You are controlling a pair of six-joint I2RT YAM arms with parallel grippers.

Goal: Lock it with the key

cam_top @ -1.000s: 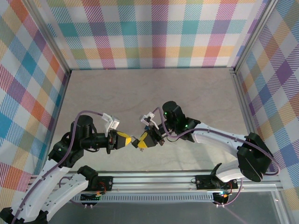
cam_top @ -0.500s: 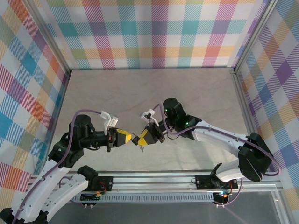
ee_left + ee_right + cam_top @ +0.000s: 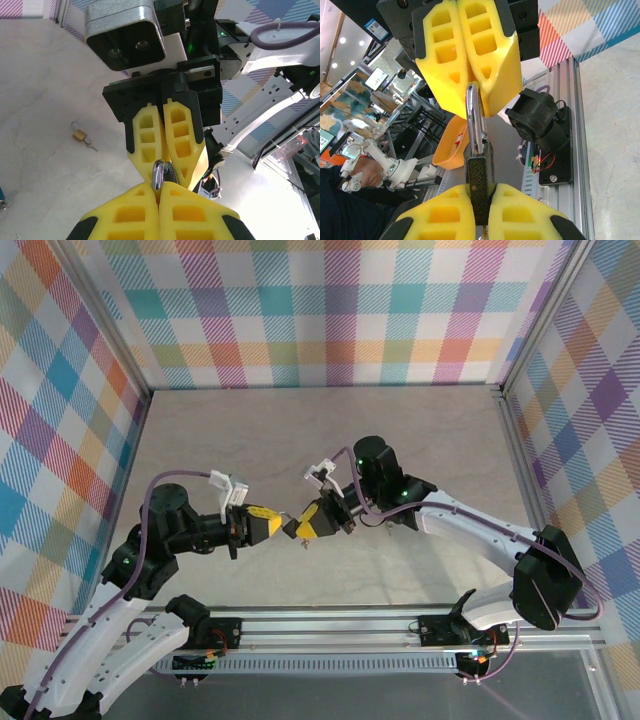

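Observation:
A dark padlock (image 3: 480,182) with a silver shackle (image 3: 474,120) hangs between the two grippers above the table. My right gripper (image 3: 480,189) is shut on the padlock's body. My left gripper (image 3: 159,186) is shut on the top of the shackle (image 3: 159,175). In the top view the left gripper (image 3: 264,523) and the right gripper (image 3: 308,523) meet tip to tip with the padlock (image 3: 288,526) between them. A small brass padlock with a key (image 3: 81,135) in it lies on the table. I cannot make out a key in the dark padlock.
The beige tabletop (image 3: 330,440) stretches behind the arms, fenced by checked walls (image 3: 320,310). An aluminium rail (image 3: 330,625) runs along the near edge.
Both grippers, still joined at the padlock, have shifted a little toward the far side of the table. Their grips have not changed.

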